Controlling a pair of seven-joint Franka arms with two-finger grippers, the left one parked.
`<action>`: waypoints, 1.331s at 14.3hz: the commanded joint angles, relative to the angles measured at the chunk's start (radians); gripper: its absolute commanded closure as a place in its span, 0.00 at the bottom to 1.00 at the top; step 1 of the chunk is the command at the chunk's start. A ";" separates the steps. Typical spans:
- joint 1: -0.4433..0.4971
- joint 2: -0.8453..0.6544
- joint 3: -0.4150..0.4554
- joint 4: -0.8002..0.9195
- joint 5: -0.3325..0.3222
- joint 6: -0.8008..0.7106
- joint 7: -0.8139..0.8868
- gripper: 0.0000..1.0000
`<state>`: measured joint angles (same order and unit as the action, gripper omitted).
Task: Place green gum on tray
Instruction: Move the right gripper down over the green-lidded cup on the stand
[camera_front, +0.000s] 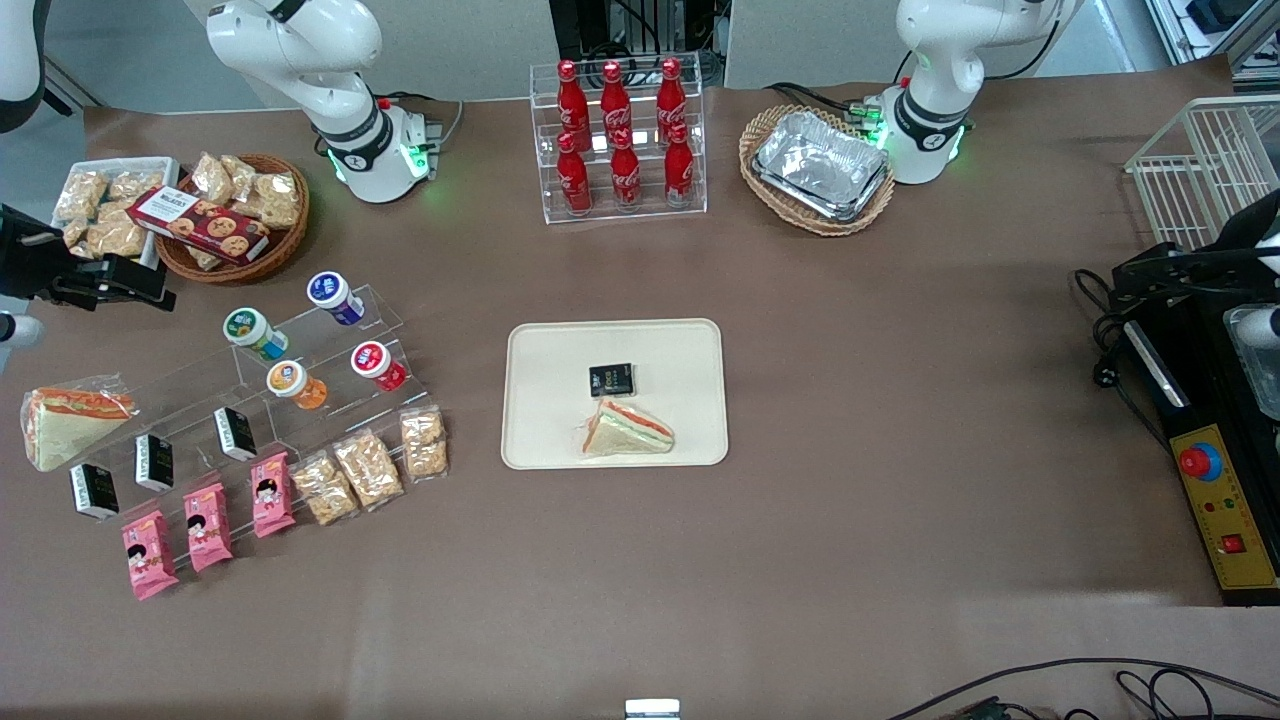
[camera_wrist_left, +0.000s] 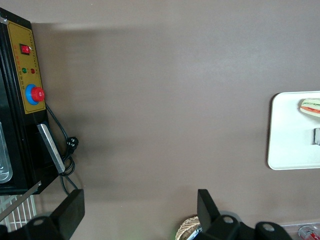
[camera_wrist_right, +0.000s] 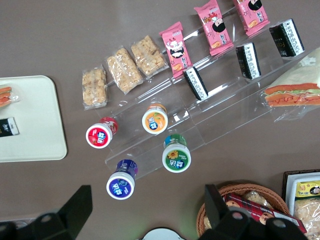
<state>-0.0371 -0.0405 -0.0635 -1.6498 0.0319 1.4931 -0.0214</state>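
Front view: the gripper (camera_front: 120, 285) hangs at the working arm's end of the table, seemingly above it. The green gum (camera_front: 255, 334) sits on the clear stand (camera_front: 300, 400), well apart from the tray (camera_front: 614, 393).
Right wrist view: the gripper's fingers (camera_wrist_right: 75, 205) are spread apart, holding nothing, with the green gum (camera_wrist_right: 176, 156) below.

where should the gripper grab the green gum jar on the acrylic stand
Grip the green gum across its round body just under the lid, coming straight down. It stands upright on the clear stepped stand, with the orange jar close beside it. The gripper is open above it.
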 joint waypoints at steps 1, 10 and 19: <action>-0.003 -0.033 -0.003 -0.039 0.019 -0.002 -0.008 0.00; -0.006 -0.260 -0.039 -0.439 -0.006 0.249 -0.089 0.00; -0.018 -0.272 -0.052 -0.735 -0.044 0.593 -0.089 0.00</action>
<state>-0.0489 -0.2870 -0.1136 -2.3016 0.0037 1.9959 -0.1029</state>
